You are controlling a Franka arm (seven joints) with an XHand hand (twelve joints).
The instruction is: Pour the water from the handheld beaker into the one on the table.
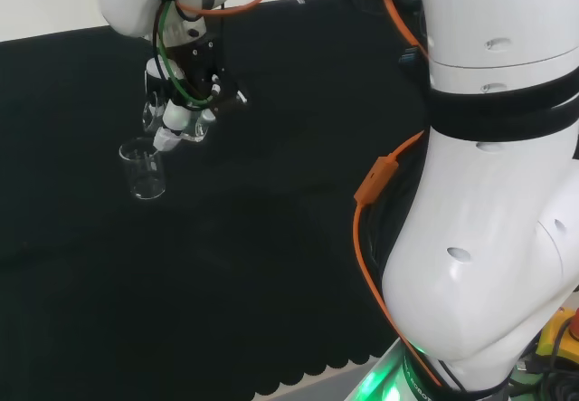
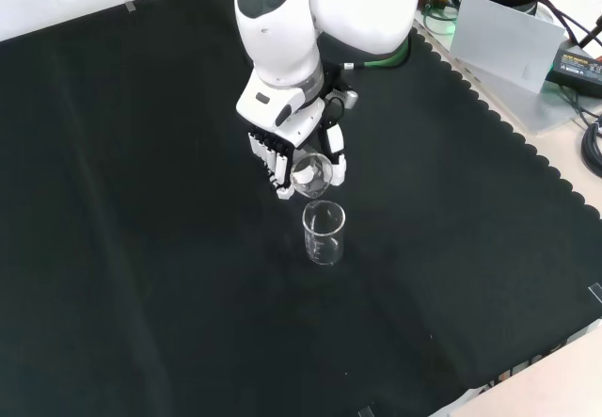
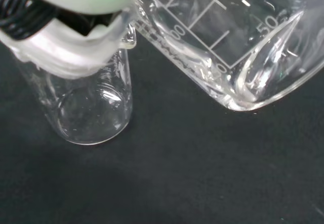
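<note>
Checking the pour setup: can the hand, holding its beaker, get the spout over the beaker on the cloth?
Probably yes. The hand holds the tilted beaker just above the upright beaker on the cloth, with nothing between them.

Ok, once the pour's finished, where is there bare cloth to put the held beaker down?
Front view: bare black cloth lies left of the upright clear glass beaker, and right of it toward the scalloped edge. It is crowded just above that beaker, where the black and white hand grips the tilted clear beaker.
</note>
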